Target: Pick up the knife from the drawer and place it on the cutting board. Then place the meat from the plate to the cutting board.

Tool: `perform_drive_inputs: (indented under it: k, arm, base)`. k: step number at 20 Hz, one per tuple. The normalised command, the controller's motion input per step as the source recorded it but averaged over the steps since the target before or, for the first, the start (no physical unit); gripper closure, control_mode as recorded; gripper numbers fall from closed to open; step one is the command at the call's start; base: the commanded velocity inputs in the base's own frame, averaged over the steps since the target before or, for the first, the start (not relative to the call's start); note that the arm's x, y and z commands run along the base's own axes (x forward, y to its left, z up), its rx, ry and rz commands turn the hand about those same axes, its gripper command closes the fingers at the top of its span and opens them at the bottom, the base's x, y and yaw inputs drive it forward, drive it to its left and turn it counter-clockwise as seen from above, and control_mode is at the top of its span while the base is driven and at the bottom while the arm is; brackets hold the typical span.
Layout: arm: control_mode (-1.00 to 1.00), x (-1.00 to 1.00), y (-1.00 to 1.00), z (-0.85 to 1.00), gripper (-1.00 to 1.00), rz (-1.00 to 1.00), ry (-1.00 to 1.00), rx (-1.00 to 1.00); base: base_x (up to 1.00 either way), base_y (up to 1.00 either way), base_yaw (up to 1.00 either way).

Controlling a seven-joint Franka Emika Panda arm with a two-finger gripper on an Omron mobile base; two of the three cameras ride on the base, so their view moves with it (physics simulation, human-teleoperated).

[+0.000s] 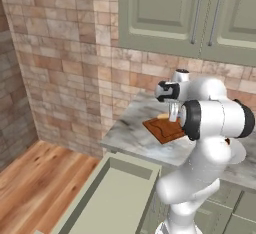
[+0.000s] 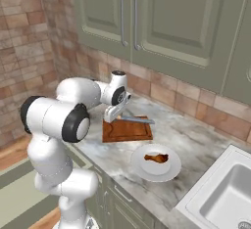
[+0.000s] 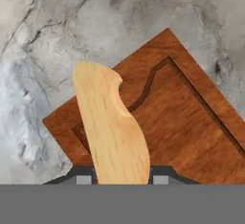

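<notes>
My gripper is shut on the knife, which it holds just above the cutting board. The grey-blue blade sticks out level over the board's far edge. In the hand view the tan wooden handle rises between my fingertips, over the board's grooved corner. The left base view has the gripper above the board, partly behind my arm. The meat lies on the white plate, in front of the board to its right. The drawer stands pulled out below the counter, its pale inside bare.
A marble counter carries the board and plate. A sink is set in at the right. Sage-green wall cabinets hang above a brick backsplash. The open drawer juts out over the wooden floor.
</notes>
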Motion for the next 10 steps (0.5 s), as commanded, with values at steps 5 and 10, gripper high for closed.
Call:
perform_drive_inputs:
  k: [5, 10]
  arm:
    - [-1.00, 0.79, 0.00, -0.41, 1.00, 0.23, 0.01, 0.00]
    - [-1.00, 0.48, 0.00, -0.31, 1.00, 0.14, 0.00, 0.00]
  base:
    - [0.00, 0.00, 0.00]
    - [0.00, 0.00, 0.00]
